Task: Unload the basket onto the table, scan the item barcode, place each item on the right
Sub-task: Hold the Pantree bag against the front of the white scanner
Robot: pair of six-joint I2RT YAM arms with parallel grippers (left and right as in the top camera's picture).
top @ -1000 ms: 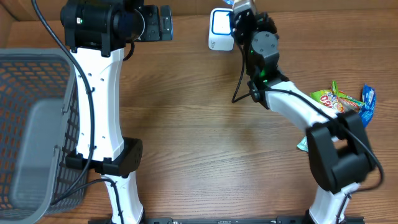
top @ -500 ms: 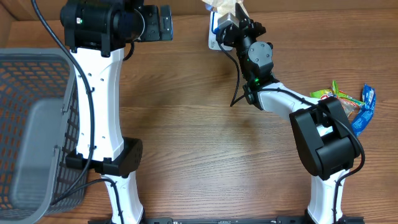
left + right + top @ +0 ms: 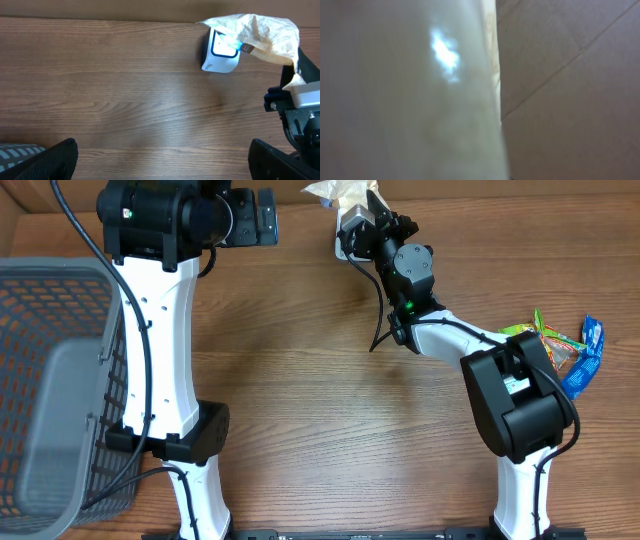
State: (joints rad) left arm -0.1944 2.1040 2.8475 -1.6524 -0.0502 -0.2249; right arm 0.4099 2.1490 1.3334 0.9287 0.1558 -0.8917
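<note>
A basket (image 3: 60,310) sits far left, not in play. L hand (image 3: 258,218) hangs wide open w/ nothing in it, well apart from the action. The scanner (image 3: 219,52) stands near the desk's (image 3: 300,400) far edge, lit window showing in the L wrist view. The pale crinkly packet (image 3: 265,32) hangs just above and partly across that window, blue glow landing on its near end. Its long axis runs left-right, out from the R hand (image 3: 362,215), which is clamped shut on its right end. R hand is clearly the nearer one. Barcode side can't be made out, so the next move prob. turns on tilting the packet toward the window. Spare snack packs (image 3: 555,345) lie far right.
</note>
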